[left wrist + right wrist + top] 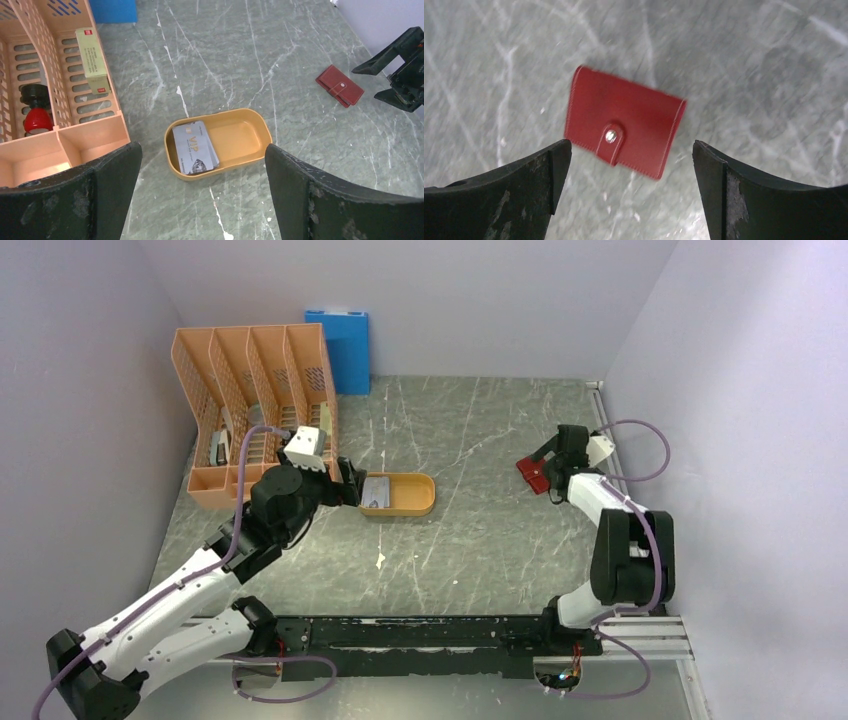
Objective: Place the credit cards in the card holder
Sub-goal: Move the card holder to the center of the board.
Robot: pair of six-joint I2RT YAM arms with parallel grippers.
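Credit cards (194,147) lie in the orange tray (252,119) beneath the released left gripper (202,152). Right gripper (631,147), also released, hovers over the card holder (639,112).

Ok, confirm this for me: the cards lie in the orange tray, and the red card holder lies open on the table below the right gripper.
Not open: the card holder lies closed on the table, its tab snapped shut, as the right wrist view shows. The rest stands.
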